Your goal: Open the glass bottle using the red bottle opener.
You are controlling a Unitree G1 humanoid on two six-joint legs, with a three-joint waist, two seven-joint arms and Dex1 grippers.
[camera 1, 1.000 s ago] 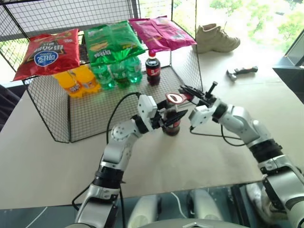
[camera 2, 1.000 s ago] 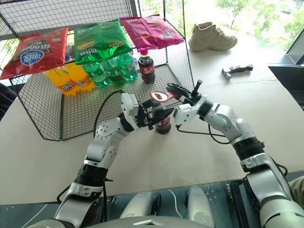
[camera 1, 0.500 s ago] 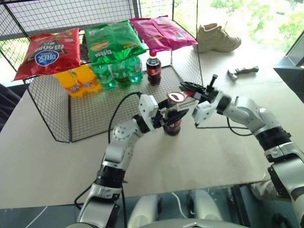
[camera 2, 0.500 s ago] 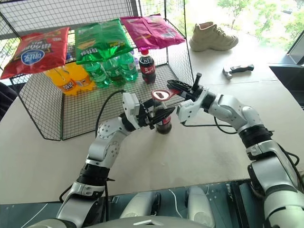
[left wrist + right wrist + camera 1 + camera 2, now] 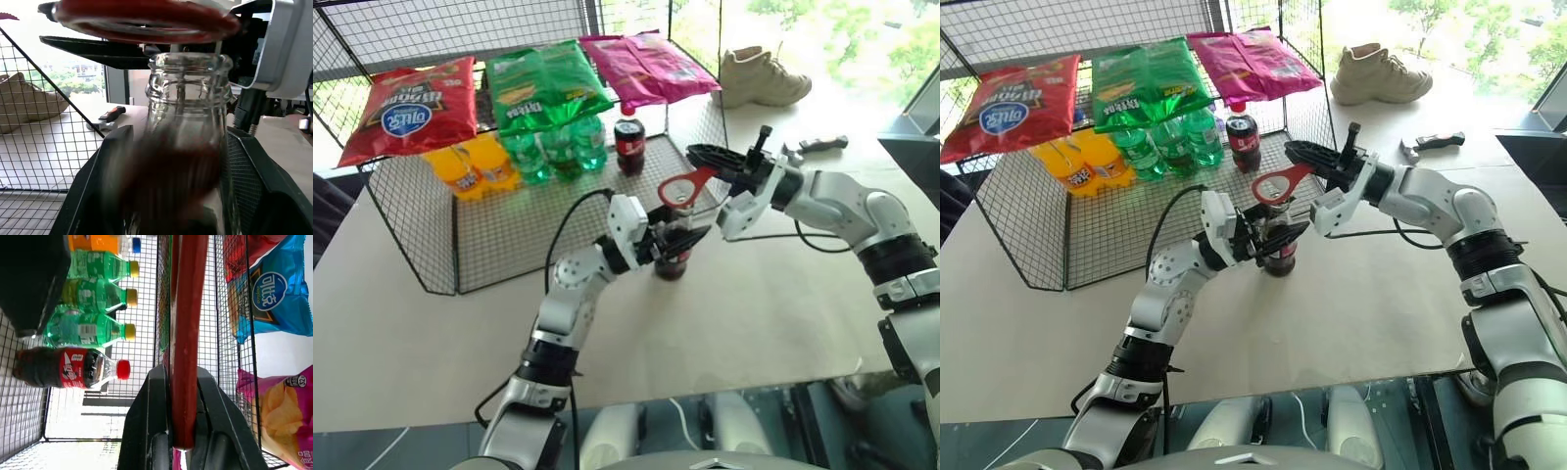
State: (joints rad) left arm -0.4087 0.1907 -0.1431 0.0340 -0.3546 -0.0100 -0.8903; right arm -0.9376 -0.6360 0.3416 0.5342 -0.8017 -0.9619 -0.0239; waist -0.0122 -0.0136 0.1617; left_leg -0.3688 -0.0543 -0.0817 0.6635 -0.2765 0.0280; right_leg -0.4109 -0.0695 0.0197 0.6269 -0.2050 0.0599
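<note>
1. The glass bottle [image 5: 673, 250] stood upright on the worktop [image 5: 783, 304], just in front of the wire rack [image 5: 489, 230] stocked with drinks and crisp bags.
2. The left pincer [image 5: 677, 245] clasped the bottle's body, its fingers part-open around the glass, one on each side.
3. The right pincer [image 5: 732, 168] was clamped fully shut on the handle of the red bottle opener [image 5: 682, 186], whose loop head hung just above the bottle's mouth.
4. The opener's long axis ran slantwise from the right pincer down towards the bottle, head lower than handle; the bottle lay below and to the robot's left of that pincer.
5. In the left wrist view, the bottle's threaded rim [image 5: 188, 66] appeared bare, with the red head just over it and no cap visible, suggesting the cap was already off, though where it lay could not be told.
6. The right arm was nearer the opening; the left arm served as anchor.
</note>
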